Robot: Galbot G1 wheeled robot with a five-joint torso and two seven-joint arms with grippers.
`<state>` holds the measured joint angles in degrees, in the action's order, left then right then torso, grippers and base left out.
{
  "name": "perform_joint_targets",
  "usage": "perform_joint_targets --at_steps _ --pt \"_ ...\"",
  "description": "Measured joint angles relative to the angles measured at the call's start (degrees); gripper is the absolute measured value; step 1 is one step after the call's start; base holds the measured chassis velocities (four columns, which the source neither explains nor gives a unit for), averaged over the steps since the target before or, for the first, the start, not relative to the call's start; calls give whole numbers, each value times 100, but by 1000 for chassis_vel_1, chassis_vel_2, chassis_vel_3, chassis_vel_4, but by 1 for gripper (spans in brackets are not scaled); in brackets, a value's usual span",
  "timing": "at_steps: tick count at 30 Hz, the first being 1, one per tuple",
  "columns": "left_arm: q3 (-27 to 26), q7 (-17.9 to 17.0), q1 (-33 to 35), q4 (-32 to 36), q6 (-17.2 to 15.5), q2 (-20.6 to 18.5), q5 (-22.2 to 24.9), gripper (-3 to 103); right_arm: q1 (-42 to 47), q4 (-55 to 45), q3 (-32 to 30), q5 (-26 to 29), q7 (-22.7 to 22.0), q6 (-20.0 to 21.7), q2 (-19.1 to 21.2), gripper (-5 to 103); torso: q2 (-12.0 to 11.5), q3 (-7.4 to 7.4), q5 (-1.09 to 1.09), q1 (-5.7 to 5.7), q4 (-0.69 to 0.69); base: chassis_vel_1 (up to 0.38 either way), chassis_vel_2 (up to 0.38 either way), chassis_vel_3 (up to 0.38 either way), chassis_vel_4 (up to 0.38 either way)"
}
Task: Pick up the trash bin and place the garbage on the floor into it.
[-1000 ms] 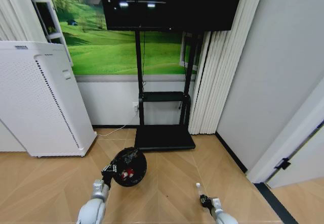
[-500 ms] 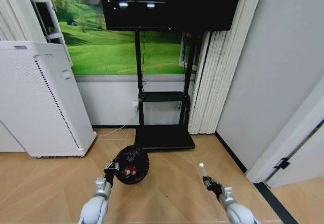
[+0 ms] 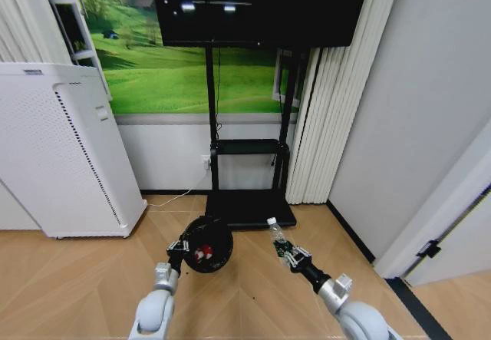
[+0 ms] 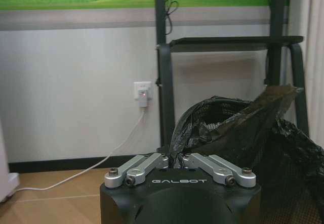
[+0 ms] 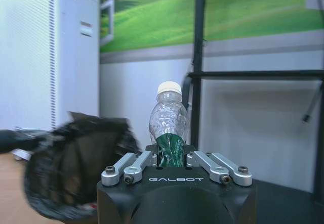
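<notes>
Left gripper pinches bin rim at 9 o'clock; right gripper clamps bottle, 3 o'clock of bin.

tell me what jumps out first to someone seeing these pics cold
The right gripper holds a clear bottle with a green label up in the air, just right of the black bagged trash bin gripped at its rim by the left gripper. Red garbage already lies inside the bin.

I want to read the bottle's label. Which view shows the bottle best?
The right wrist view: the bottle stands close and upright in the right gripper, white cap and green label facing the camera. The head view shows it small and tilted.
</notes>
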<state>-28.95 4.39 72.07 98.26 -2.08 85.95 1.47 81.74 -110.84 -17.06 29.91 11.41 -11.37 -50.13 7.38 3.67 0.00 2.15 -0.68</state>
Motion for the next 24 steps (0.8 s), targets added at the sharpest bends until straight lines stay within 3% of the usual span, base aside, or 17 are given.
perform_joint_targets --at_steps 16,24 --pt "792 -13 -235 -531 83 403 -467 6 -1218 1038 1300 -106 104 -166 -443 21 0 0 0 0 1 0 0 0 0" --pt "946 -11 -162 -529 114 426 -544 6 -1620 1414 1483 -84 -29 -124 -583 21 0 0 0 0 1 0 0 0 0"
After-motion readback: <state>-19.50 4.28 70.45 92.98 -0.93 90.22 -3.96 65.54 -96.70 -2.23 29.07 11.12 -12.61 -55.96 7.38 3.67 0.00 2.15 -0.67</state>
